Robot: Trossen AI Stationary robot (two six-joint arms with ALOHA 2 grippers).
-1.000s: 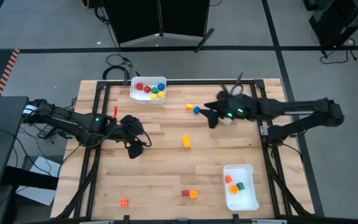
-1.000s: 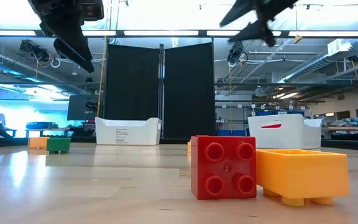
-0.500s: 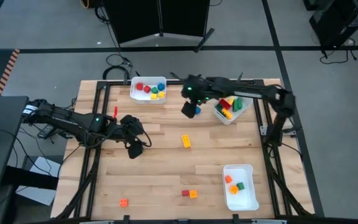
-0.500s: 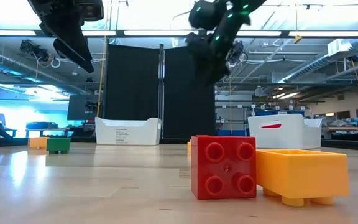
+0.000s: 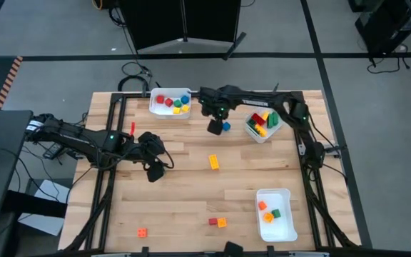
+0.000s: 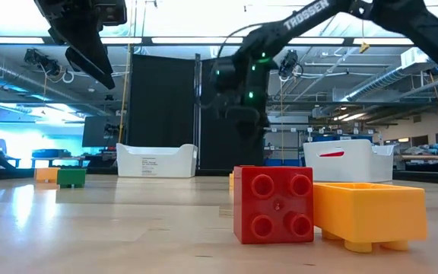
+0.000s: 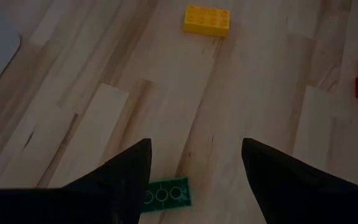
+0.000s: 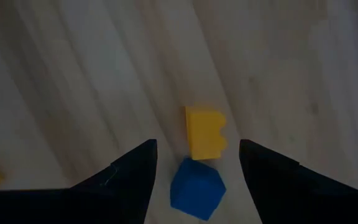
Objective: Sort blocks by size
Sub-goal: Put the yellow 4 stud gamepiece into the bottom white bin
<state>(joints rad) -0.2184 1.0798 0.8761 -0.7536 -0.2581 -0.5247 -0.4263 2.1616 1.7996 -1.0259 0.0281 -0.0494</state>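
Two small blocks, one blue (image 8: 196, 190) and one yellow (image 8: 205, 132), lie side by side on the table near its far edge. My right gripper (image 5: 215, 126) hangs over them, pointing down and open, one finger on either side of the blue block (image 5: 225, 126) without touching it. My left gripper (image 5: 155, 168) waits open above the left half of the table, over a flat green brick (image 7: 166, 193) that lies on the wood. A longer yellow brick (image 5: 213, 162) lies mid-table. Red (image 6: 273, 204) and orange (image 6: 371, 213) blocks sit near the front edge.
Three white bins hold blocks: one at the far edge (image 5: 184, 91), one to the right of my right gripper (image 5: 252, 133), one at the near right (image 5: 285, 194). A lone orange block (image 5: 143, 232) lies near the front left. Bare wood lies between the mid-table brick and the front blocks.
My right gripper has swung from over the far right bin toward the table's left, come down and tipped until it points down over the blue and yellow blocks. The bin it covered now shows. The blocks have not moved.
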